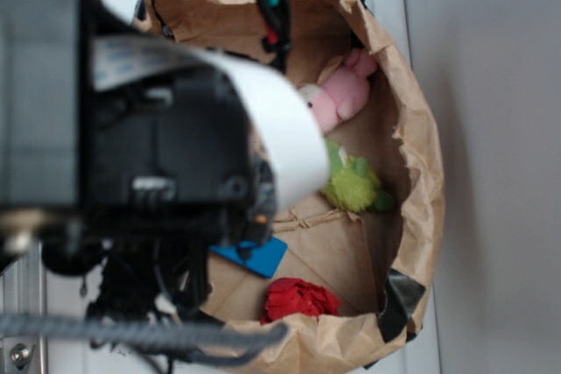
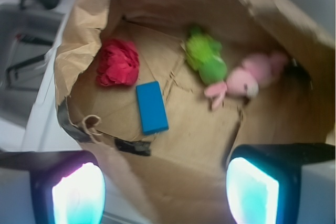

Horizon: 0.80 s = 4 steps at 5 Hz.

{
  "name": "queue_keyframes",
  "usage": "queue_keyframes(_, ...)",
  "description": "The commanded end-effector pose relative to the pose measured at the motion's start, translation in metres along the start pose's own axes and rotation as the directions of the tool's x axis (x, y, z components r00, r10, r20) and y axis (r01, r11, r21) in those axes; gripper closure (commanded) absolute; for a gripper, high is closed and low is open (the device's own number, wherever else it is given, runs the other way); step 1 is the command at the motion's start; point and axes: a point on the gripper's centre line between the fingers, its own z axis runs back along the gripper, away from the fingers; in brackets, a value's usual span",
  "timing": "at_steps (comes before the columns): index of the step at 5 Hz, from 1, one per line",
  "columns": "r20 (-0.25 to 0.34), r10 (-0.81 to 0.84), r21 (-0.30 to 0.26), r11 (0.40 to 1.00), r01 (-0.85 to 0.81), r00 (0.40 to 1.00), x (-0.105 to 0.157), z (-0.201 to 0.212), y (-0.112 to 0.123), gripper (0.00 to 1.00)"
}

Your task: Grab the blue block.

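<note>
My bag (image 2: 84, 35) is brown kraft paper, matt, creased & crumpled at the rim, w/ strips of glossy black tape (image 2: 131, 146) on the edge. Blue block (image 2: 151, 107): smooth, plain faces, looks like hard plastic or painted wood, can't tell which, slight sheen. Red ball (image 2: 117, 62): wrinkly, soft-looking, prob. cloth or crepe. Green toy (image 2: 206, 59) & pink bunny (image 2: 252, 75): fuzzy plush fabric, matt. My finger pads (image 2: 79, 195) look translucent, glowing, set in matt black plastic. My arm (image 1: 158, 155): black plastic, blurred.
</note>
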Motion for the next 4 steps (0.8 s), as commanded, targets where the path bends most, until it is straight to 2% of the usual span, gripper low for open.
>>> queue_keyframes(1, -0.002, -0.165, 0.025, 0.986, 0.165, 0.986, 0.031, -0.036, 0.025, 0.00)
queue_keyframes(2, -0.048, -0.186, 0.054, 0.981, 0.188, 0.981, 0.034, -0.059, 0.029, 0.00)
queue_keyframes(3, -0.076, -0.241, 0.074, 0.966, 0.246, 0.968, 0.028, -0.080, 0.018, 0.00)
queue_keyframes(4, -0.073, -0.333, 0.088, 0.937, 0.338, 0.940, 0.012, -0.100, -0.008, 0.00)
